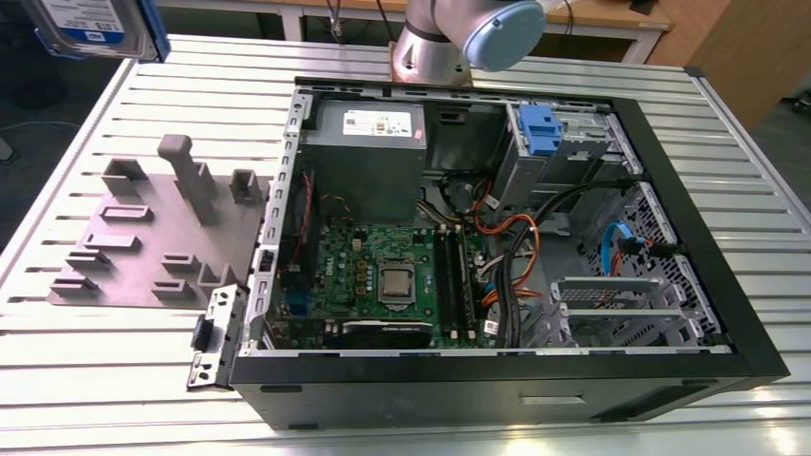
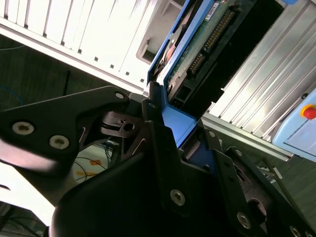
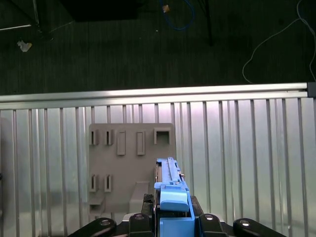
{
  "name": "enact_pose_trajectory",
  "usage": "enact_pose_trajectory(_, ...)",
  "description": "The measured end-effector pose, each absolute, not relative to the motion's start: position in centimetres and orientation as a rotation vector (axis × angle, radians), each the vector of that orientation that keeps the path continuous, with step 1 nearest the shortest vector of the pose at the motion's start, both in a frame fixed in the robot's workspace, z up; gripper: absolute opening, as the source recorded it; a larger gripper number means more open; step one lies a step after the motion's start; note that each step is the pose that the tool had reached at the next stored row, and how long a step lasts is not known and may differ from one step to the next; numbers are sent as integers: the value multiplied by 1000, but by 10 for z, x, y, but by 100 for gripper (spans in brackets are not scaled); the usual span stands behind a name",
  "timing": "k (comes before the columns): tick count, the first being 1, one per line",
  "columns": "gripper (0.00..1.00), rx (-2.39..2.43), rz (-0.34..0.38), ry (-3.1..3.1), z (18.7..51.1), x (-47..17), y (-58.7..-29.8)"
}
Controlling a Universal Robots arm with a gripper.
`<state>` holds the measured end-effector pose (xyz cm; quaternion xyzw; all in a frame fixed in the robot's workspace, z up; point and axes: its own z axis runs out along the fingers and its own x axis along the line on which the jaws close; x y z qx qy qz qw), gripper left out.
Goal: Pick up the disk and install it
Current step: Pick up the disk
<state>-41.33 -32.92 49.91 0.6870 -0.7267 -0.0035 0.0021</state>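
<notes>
end effector [image 2: 180, 128] clamped on the blue carrier handle of the disk [image 2: 197, 44], leaving the drive body free | disk aloft, edge-on above the grey slotted holder [image 3: 131, 168] on the counter [image 3: 237, 148] | not yet in the open computer case [image 1: 507, 237]

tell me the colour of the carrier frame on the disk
Blue. The disk's carrier frame shows best in the first wrist view.
</notes>
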Motion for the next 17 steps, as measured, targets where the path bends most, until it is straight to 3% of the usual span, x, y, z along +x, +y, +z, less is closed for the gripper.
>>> enact_pose_trajectory(17,36,2155,-11,-2280,499,-403,-329)
